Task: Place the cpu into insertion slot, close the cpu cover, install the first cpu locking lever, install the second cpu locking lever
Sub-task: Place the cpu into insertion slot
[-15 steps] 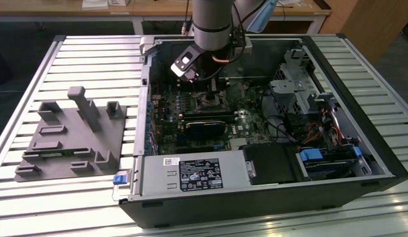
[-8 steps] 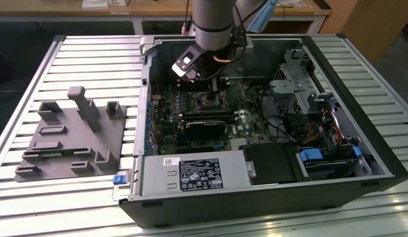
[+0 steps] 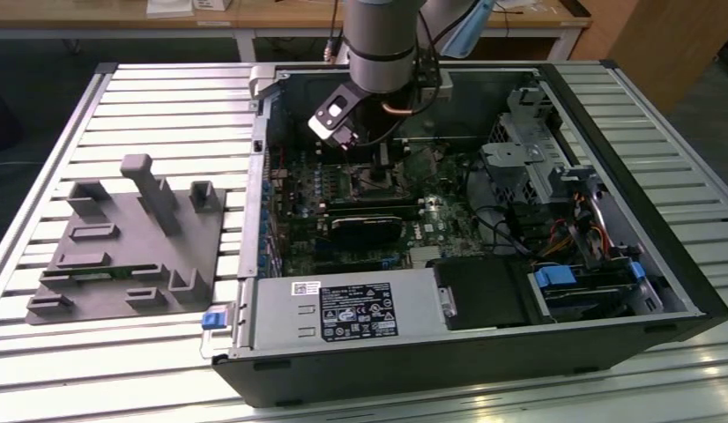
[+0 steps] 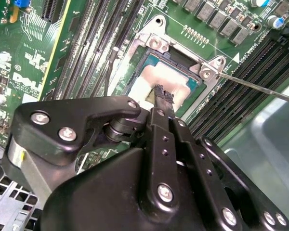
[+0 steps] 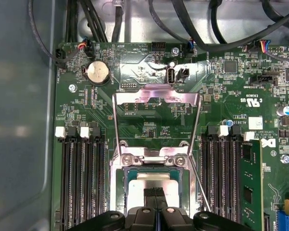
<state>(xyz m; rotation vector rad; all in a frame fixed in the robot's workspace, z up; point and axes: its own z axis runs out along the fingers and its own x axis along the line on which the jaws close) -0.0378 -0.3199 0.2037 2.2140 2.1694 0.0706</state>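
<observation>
Closest to us in the second wrist view is the gripper (image 4: 161,96), its black linkage large in the foreground. Its 2 fingertips are pinched together with no gap we can see. They point down at the cpu (image 4: 156,77), which lies flat in the insertion slot (image 4: 151,43) near the middle of the green circuit board (image 5: 231,96). We cannot tell whether the tips touch its silver top.

In the first wrist view the cpu cover (image 5: 156,96) stands open, tipped back from the slot at 2 screws on the slot's edge. Board shows through its window. 1 thin locking lever (image 5: 201,185) slants free just beside the slot, and memory slots (image 5: 79,178) flank it on both sides.

In the exterior view the arm (image 3: 382,44) reaches into the open computer case (image 3: 458,370) lying on the slatted bench (image 3: 164,97). A grey fixture (image 3: 117,247) sits near the bench's edge at the exterior view's left.
</observation>
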